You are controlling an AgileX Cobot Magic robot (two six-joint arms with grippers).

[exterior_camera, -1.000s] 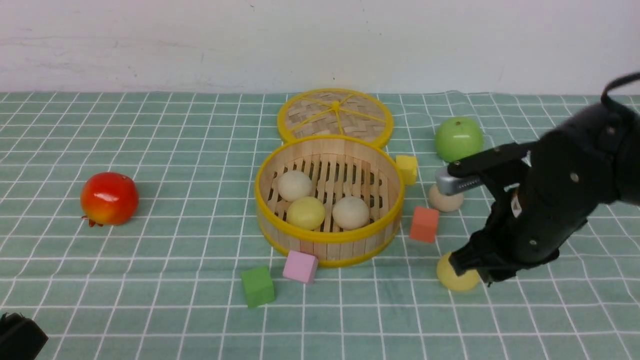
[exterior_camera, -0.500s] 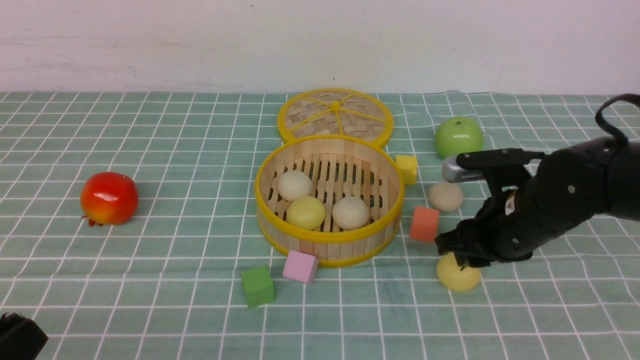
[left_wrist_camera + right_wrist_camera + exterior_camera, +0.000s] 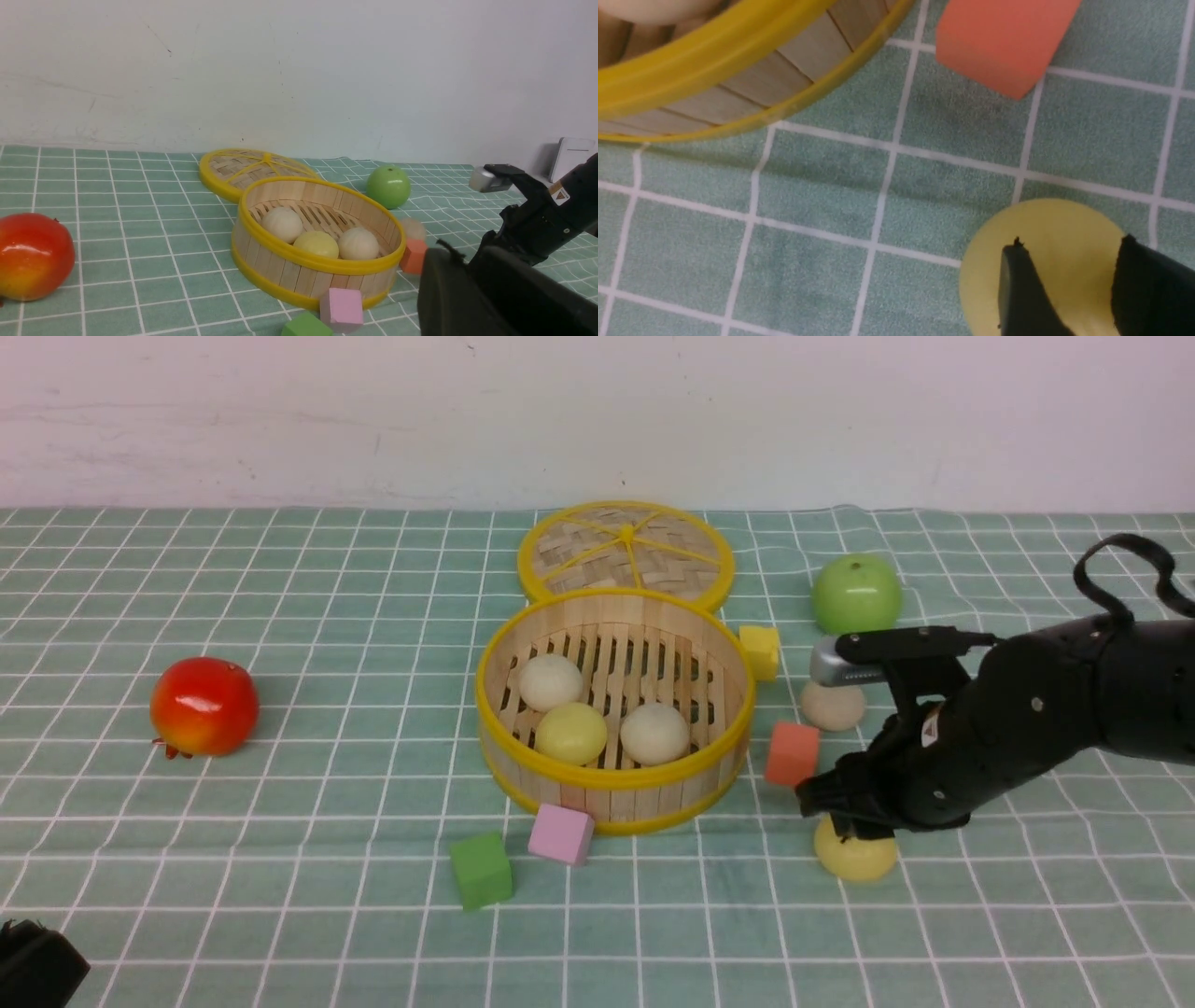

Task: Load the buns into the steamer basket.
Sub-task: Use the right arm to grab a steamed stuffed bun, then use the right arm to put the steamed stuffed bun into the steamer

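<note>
The steamer basket [image 3: 611,775] stands mid-table and holds three buns: two beige [image 3: 550,681] [image 3: 654,732] and one pale yellow [image 3: 570,732]. Two more buns lie on the cloth to its right: a beige one [image 3: 833,706] and, nearer, a pale yellow one [image 3: 856,857]. My right gripper [image 3: 840,817] hovers open just over that yellow bun [image 3: 1059,228], its two fingers spread across the top. My left gripper [image 3: 467,280] is low at the near left; only dark finger shapes show, and their gap is unclear.
The woven lid [image 3: 625,549] leans behind the basket. A green apple [image 3: 856,593] sits at the back right, a red fruit [image 3: 203,706] at the left. Yellow [image 3: 760,651], orange [image 3: 792,754], pink [image 3: 561,833] and green [image 3: 481,870] cubes ring the basket.
My right arm has dropped and flattened out, carrying the open gripper a little leftward over the yellow bun. The buns and the left arm have not moved.
</note>
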